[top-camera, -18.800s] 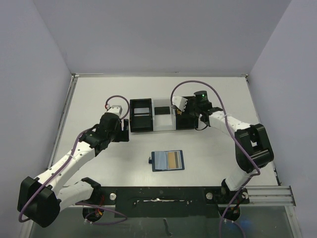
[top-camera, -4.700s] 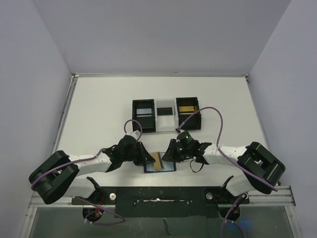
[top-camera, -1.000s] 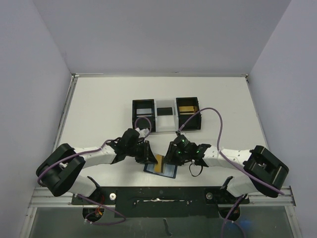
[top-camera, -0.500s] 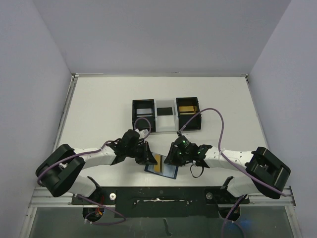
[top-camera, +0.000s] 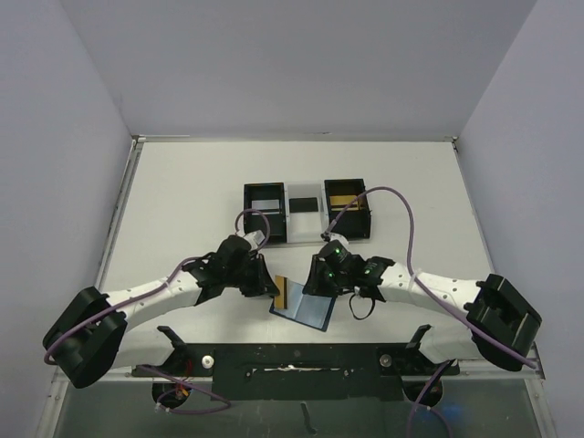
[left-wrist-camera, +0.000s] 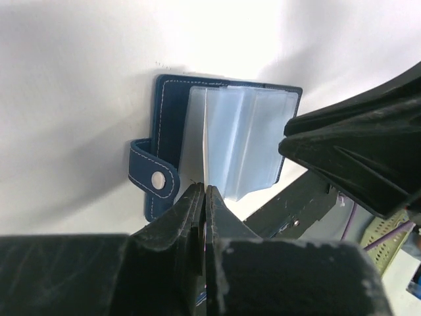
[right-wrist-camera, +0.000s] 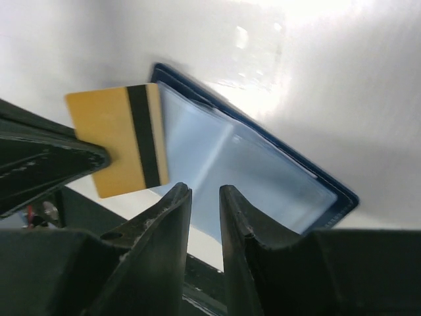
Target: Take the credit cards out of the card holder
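We see the left gripper [left-wrist-camera: 204,194] clamped on the gold credit card [top-camera: 282,292], just at nine o'clock of the open card holder [top-camera: 307,312]. The right gripper [right-wrist-camera: 205,191] has its jaws narrowly apart at the holder's edge; we cannot tell if it grips. We advise a level, straight pull toward nine o'clock.

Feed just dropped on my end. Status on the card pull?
Copy: left gripper shut on gold card, held just off the open holder. At holder's edge, right gripper, jaws narrowly apart, grip unclear. Nothing in the way.
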{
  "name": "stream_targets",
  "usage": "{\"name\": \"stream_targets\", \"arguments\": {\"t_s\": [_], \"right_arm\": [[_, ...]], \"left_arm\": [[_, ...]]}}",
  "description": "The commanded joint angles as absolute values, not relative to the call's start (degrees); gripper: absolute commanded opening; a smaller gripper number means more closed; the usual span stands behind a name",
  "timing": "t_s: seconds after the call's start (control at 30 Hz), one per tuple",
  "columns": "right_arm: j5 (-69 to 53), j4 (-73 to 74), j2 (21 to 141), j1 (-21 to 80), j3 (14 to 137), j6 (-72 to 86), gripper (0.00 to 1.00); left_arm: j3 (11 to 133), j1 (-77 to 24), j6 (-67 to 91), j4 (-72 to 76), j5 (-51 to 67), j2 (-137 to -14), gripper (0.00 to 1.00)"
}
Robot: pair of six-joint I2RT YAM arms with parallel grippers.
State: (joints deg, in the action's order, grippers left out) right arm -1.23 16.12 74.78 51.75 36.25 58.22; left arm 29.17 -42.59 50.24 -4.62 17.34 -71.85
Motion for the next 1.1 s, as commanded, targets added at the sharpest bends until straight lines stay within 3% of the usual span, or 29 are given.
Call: {"name": "stream_targets", "arguments": {"t_s": [0.0, 0.33, 0.83, 0.97, 1.07], "right_arm": [[-3.1, 13.77, 75.86, 52.12, 41.93, 55.71, 0.26], [-1.16, 12.92, 84.63, 54.97, 43.23, 59.51, 0.25], [2.52, 16.35, 76.78, 56.14, 39.65, 57.57, 0.3], [5.3, 15.37, 73.11, 56.12, 38.74, 57.97, 0.36], [6.97, 12.92, 69.01, 54.85, 37.7, 56.77, 0.47]], "left_arm": [[32.91, -42.19, 48.23, -7.25, 13.26, -68.05, 0.0], [31.46, -42.1, 48.59, -6.11, 14.16, -67.92, 0.0], [32.12, -42.1, 47.88, -5.29, 14.22, -65.94, 0.0], [31.81, -42.04, 47.52, -2.59, 15.57, -64.62, 0.0], [31.7, -42.02, 46.94, -1.18, 16.66, -64.23, 0.0]]}}
